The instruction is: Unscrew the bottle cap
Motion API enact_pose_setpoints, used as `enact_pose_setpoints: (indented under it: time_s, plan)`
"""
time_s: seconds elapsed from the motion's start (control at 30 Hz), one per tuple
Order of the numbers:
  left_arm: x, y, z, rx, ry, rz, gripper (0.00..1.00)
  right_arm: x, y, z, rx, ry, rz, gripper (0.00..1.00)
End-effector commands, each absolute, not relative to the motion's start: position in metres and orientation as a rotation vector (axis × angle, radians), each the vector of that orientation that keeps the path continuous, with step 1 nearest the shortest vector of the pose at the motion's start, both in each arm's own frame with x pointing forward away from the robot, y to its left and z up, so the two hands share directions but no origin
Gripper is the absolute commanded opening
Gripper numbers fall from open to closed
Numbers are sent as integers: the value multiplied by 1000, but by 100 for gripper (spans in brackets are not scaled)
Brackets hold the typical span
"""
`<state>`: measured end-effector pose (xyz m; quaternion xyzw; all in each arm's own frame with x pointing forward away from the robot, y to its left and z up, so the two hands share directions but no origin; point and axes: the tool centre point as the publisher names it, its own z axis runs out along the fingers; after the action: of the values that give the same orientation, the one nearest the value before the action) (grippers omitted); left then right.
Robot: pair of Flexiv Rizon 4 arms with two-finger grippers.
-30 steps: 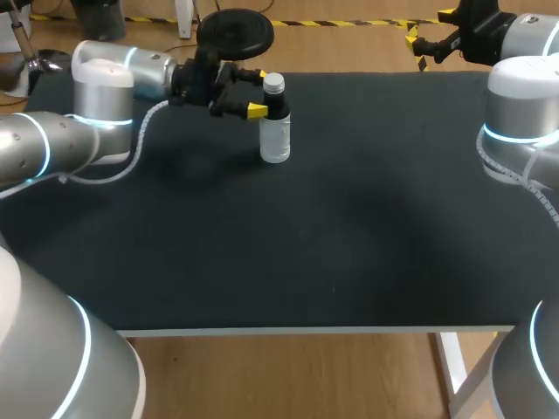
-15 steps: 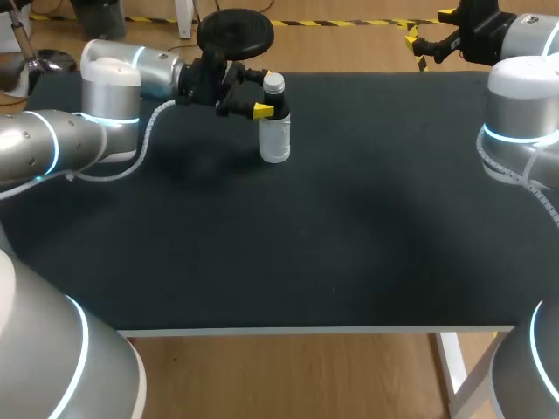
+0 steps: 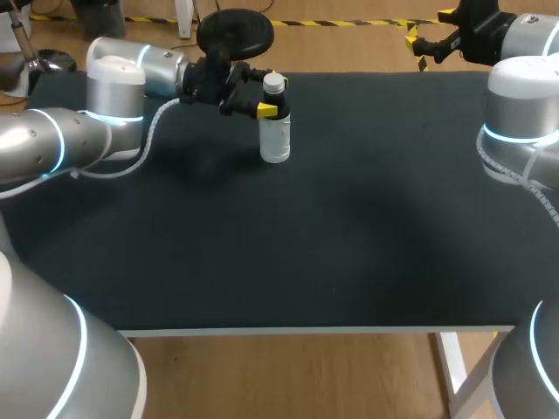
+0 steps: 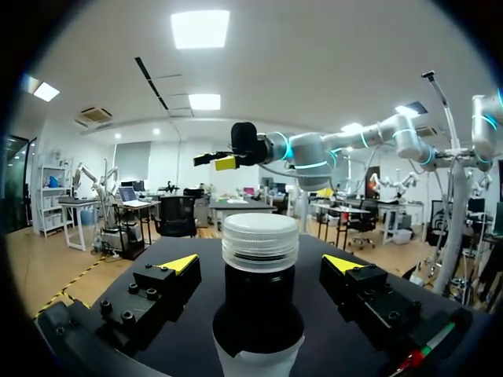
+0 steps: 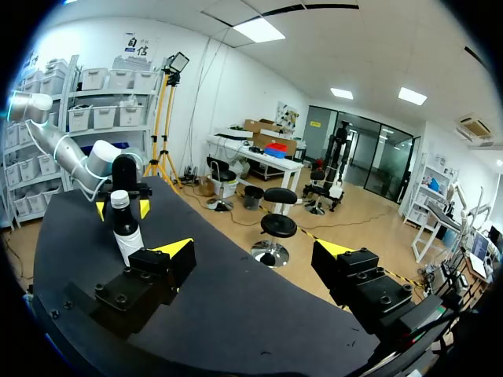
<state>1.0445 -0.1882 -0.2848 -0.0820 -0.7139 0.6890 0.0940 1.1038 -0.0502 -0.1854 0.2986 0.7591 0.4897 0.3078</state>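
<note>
In the head view, the bottle [image 3: 275, 140] is standing upright toward the middle of the black table's far side, with its white cap [image 3: 274, 84] on top. The left gripper [image 3: 272, 98], coming in from the left, is straddling the bottle's dark neck just under the cap. The right gripper [image 3: 428, 26] is hanging by the table's far right corner, fingers spread and holding nothing.

In the left wrist view, the bottle [image 4: 259, 314] is sitting between the fingers of the left gripper [image 4: 262, 265]. Both yellow tips are standing off from the neck (a gap is showing on each side), so the jaws are open around it, not gripping.

In the right wrist view, the right gripper [image 5: 254, 251] is gaping wide. The bottle [image 5: 127, 236] is showing well apart from it, across the table, flanked by the left gripper's yellow tips.
</note>
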Motion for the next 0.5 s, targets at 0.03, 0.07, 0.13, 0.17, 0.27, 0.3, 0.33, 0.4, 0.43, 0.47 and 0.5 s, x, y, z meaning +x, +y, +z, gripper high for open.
enact_pose_setpoints:
  time_s: [0.03, 0.07, 0.13, 0.17, 0.27, 0.3, 0.33, 0.4, 0.43, 0.47, 0.5]
  plan:
    - [1051, -189, -288, -278, -2092, 2028, 64, 1104, -50, -185, 790, 2008, 1294, 100]
    - [1051, -189, -288, -278, -2093, 2028, 49, 1104, -50, -185, 790, 2008, 1294, 100]
    - [1051, -189, -288, -279, -2093, 2028, 40, 1104, -50, -185, 790, 2008, 1294, 100]
    - [1051, -189, -288, -279, -2093, 2029, 27, 1104, -50, -185, 790, 2008, 1294, 100]
    - [1050, -189, -287, -281, -2094, 2030, 0, 1104, -50, -185, 790, 2008, 1294, 100]
    - [1050, -189, -287, -282, -2095, 2030, 0, 1104, -50, -185, 790, 2008, 1294, 100]
    - [1050, -189, -287, -282, -2096, 2031, 0, 1104, -50, -185, 790, 2008, 1294, 100]
    - [1050, -189, -286, -285, -2097, 2033, 0, 1104, -50, -185, 790, 2008, 1294, 100]
    - [1050, -189, -285, -286, -2098, 2034, 0, 1104, -50, -185, 790, 2008, 1294, 100]
    - [1050, -189, -285, -287, -2099, 2034, 0, 1104, -50, -185, 790, 2008, 1294, 100]
    - [1050, -189, -285, -289, -2100, 2034, 0, 1104, -50, -185, 790, 2008, 1294, 100]
